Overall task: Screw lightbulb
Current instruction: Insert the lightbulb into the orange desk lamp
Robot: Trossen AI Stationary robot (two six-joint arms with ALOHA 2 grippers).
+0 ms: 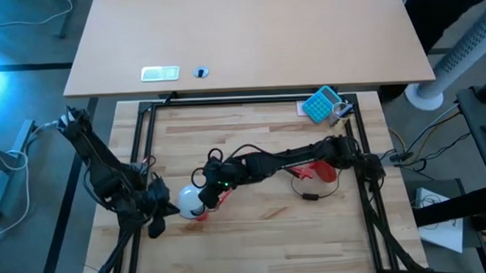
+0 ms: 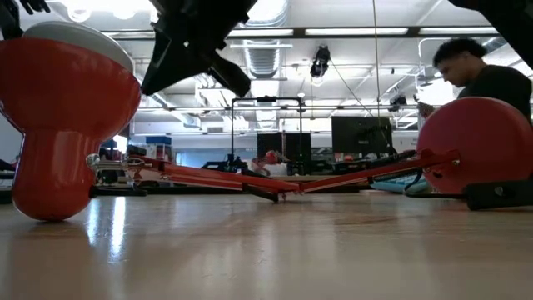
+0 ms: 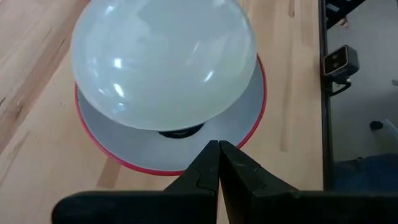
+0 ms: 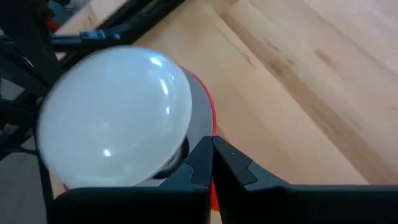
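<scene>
You're looking at the lightbulb [image 1: 188, 198] sitting dome-up in the mouth of the red lamp shade [image 1: 202, 215], at about nine o'clock from the middle of the wooden worktop [image 1: 263, 233]. In the left wrist view the white dome [image 3: 163, 62] is filling the shade's white inside [image 3: 242, 109], with only a dark sliver of the socket showing beneath it.

Your left gripper [image 1: 159, 216] is sitting at nine o'clock of the bulb, just beside it, and its fingers [image 3: 205, 171] are pressed fully together with nothing between them, tips pointing at the shade's red rim. Your right gripper [image 1: 208, 193] is reaching across from the three o'clock side of the worktop and hanging right by the bulb at about two o'clock of it. Its fingers [image 4: 202, 163] are closed tight on each other too, gripping nothing; whether the tips are touching the bulb's neck you cannot tell from here.

From worktop height, the shade [image 2: 62, 125] is standing upright on its narrow end with the bulb's pale top [image 2: 79, 37] just peeking over the rim. The lamp's red base [image 1: 324, 170] is lying well apart at three o'clock, and thin red arm rods [image 2: 250, 179] are stretching across between the two. A blue calculator [image 1: 321, 104] is resting at the worktop's one o'clock corner. A person [image 2: 483, 79] is standing in the room behind.
</scene>
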